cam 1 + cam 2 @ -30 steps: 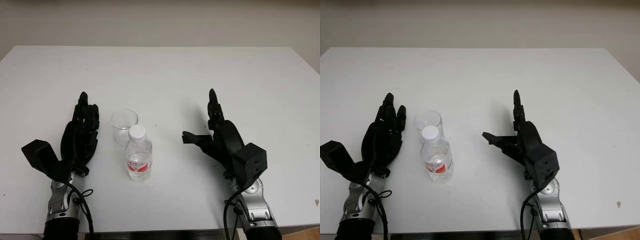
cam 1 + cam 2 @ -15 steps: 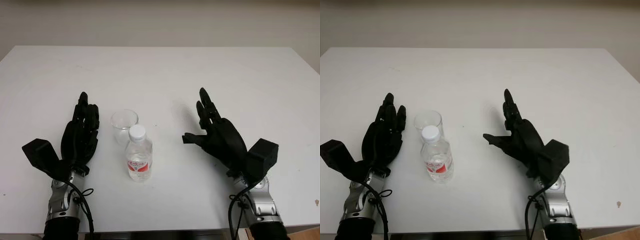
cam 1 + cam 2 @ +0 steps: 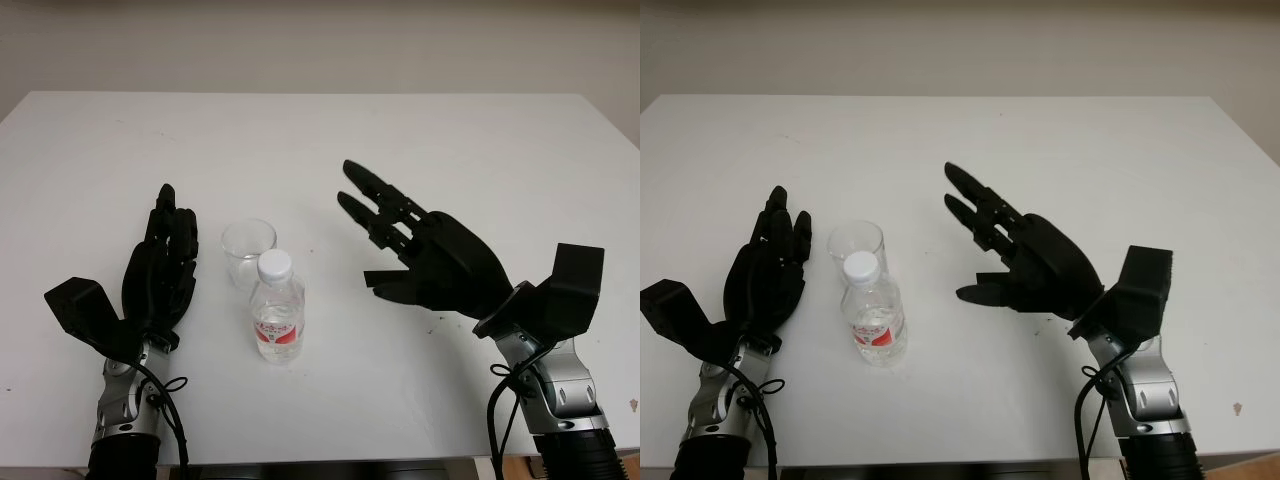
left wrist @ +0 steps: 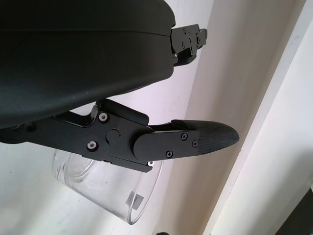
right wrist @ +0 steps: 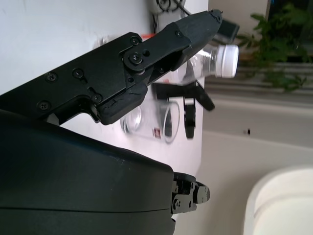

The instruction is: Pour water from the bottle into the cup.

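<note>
A small clear water bottle (image 3: 277, 315) with a white cap and a red label stands upright on the white table (image 3: 320, 140). Just behind it stands an empty clear plastic cup (image 3: 248, 251); both also appear as the bottle (image 5: 215, 61) and the cup (image 5: 146, 120) in the right wrist view. My right hand (image 3: 400, 240) is open, raised above the table to the right of the bottle, its fingers pointing toward the far left. My left hand (image 3: 165, 255) is open, just left of the cup (image 4: 112, 188).
The table's front edge (image 3: 320, 462) runs close to both forearms. A black cable (image 3: 165, 400) loops along the left forearm.
My right hand has lifted off the table, swung its fingers toward the left and moved nearer the bottle. The left hand, bottle and cup have stayed put.
</note>
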Robot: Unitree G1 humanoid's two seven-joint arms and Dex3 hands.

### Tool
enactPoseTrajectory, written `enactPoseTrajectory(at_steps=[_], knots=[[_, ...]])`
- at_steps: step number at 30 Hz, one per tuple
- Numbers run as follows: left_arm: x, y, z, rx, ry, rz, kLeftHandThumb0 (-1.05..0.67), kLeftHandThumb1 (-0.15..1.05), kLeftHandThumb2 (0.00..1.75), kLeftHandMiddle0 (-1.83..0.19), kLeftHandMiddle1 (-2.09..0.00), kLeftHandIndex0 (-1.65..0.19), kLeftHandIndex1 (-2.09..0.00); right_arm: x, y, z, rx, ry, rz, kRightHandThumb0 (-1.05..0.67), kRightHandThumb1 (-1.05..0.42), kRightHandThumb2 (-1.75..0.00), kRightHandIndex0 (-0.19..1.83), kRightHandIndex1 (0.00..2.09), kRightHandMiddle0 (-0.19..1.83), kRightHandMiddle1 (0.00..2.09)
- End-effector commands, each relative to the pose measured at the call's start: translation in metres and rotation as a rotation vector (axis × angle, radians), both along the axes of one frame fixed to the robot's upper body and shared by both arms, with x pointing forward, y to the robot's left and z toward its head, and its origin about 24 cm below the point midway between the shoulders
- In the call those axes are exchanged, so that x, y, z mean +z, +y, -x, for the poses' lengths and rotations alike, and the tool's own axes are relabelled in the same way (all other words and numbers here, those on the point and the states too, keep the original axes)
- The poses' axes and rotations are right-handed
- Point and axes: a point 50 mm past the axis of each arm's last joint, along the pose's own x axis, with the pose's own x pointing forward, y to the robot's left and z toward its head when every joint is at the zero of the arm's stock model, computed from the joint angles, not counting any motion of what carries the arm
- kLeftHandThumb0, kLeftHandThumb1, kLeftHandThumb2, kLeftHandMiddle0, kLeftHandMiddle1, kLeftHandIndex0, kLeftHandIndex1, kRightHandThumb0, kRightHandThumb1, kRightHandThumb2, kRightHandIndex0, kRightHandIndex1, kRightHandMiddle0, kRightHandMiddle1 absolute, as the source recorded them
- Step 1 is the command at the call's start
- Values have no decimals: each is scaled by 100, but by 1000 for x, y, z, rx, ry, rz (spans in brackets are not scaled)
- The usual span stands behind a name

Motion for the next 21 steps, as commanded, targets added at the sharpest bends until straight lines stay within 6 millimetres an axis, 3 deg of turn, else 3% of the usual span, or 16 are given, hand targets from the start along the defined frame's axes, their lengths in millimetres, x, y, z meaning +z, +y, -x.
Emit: enactPoseTrajectory(at_steps=[1,5,8,11,14,21], knots=[[-2,-1,1,-5,9,-2,-72,105,43,16,-5,14,-5,0,-1,-3,24,22,10,-80,-79,-5,13,18,11,17],[-2,-1,1,-6,7,-2,-72,105,43,16,-5,14,-5,-7,2,-9,74,86,24,-82,-79,-5,21,24,15,24],[-1,0,1,-5,6,-4,-72,105,43,15,-6,14,-6,-12,6,-12,98,96,36,-87,-78,-5,12,56,-7,79],[0,0,0,-5,3,-3,-72,105,43,16,-5,14,-5,-15,11,-14,118,113,34,-88,-77,-5,3,87,-13,104],[1,0,-1,-3,1,-10,-71,105,43,16,-5,14,-5,-18,15,-15,134,145,50,-85,-76,-5,-2,115,-13,117],[2,-1,-3,1,0,-16,-72,105,43,16,-5,14,-5,-26,20,-20,138,196,46,-81,-75,-5,4,147,-6,132]])
